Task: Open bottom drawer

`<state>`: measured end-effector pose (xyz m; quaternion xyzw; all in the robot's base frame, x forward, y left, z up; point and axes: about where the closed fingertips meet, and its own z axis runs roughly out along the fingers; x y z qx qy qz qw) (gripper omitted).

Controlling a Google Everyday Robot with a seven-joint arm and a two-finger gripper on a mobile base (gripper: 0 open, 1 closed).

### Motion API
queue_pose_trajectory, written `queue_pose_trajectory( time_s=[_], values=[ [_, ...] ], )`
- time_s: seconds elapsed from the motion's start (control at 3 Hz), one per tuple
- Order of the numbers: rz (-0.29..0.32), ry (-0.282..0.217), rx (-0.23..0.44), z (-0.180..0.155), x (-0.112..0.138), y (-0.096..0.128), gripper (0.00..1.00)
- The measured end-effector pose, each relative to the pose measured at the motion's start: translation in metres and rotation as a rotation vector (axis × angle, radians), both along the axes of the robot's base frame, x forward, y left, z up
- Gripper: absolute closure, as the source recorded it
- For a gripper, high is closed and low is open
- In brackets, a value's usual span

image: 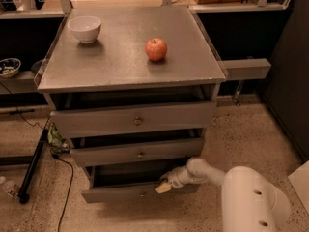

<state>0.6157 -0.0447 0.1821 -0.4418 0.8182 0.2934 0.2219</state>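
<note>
A grey cabinet (130,76) fills the middle of the view, with three drawers stacked in its front. The bottom drawer (116,194) lies at about 6 o'clock, lowest of the three, its flat grey front standing a little forward of the cabinet with a dark gap showing behind its top edge. A tiny round knob (143,194) sits at the centre of that front. The gripper (163,186) is at the drawer's upper edge, just to the 3 o'clock side of the knob, its pale yellowish tip resting against the top of the front; whether it is released or clenched cannot be told from here. The white arm (246,197) reaches in from 4 o'clock. Above, the middle drawer (137,153) and the top drawer (135,121) also stand slightly out. On the cabinet top a white bowl (84,29) stands toward 11 o'clock and a red apple (156,49) sits near 12 o'clock, the two well apart. A black pole (33,167) leans on the speckled floor (241,134) at 8 o'clock.
</note>
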Motion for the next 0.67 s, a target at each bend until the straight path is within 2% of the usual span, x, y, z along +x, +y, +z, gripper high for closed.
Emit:
queue_pose_trajectory(
  time_s=[0.67],
  values=[
    [-0.002,-0.001,0.002,0.0025,0.0079,-0.0055,1.00]
  ],
)
